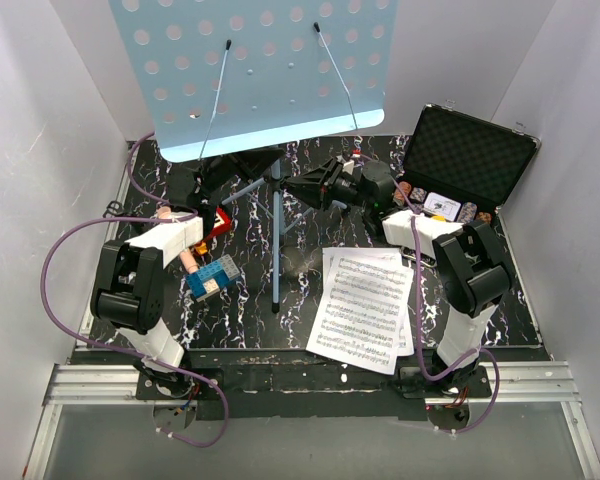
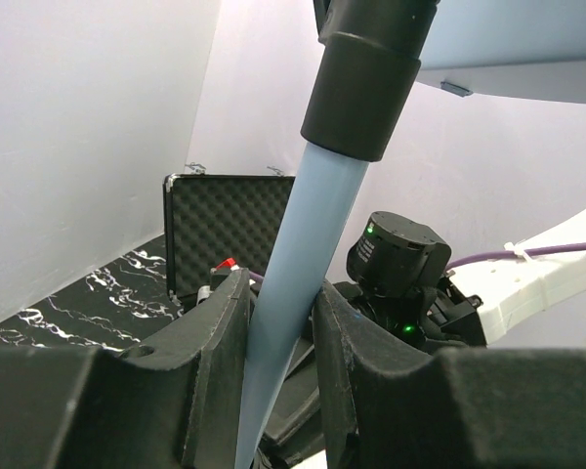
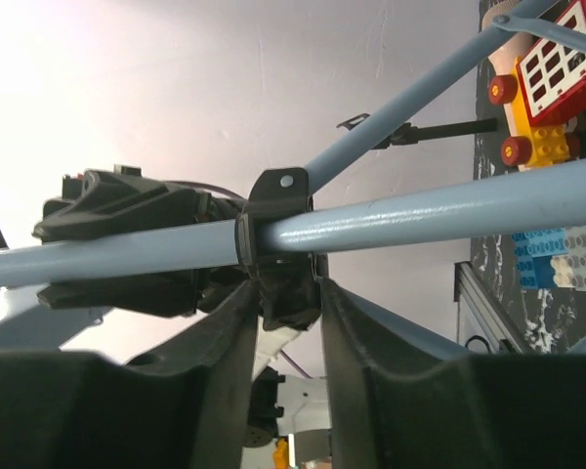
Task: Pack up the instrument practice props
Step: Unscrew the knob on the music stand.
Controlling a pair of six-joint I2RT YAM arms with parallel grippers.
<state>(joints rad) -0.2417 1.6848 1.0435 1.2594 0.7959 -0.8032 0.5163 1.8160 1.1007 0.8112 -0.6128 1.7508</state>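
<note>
The light-blue perforated music stand (image 1: pixel 265 70) stands at the back of the table, with its tripod legs (image 1: pixel 277 250) spread over the black marbled mat. My left gripper (image 1: pixel 250 175) is shut on the stand's blue pole (image 2: pixel 303 244), just below a black sleeve (image 2: pixel 366 78). My right gripper (image 1: pixel 308 186) is shut on the black collar (image 3: pixel 283 283) where the blue tubes (image 3: pixel 420 210) meet. The white sheet-music pages (image 1: pixel 365 305) lie loose at the front right. I cannot make out the microphone.
An open black foam-lined case (image 1: pixel 470 160) with poker chips (image 1: pixel 445 205) sits at the back right. Blue toy bricks (image 1: pixel 212 277) and red-yellow bricks (image 1: pixel 216 222) lie by the left arm. White walls close in on three sides.
</note>
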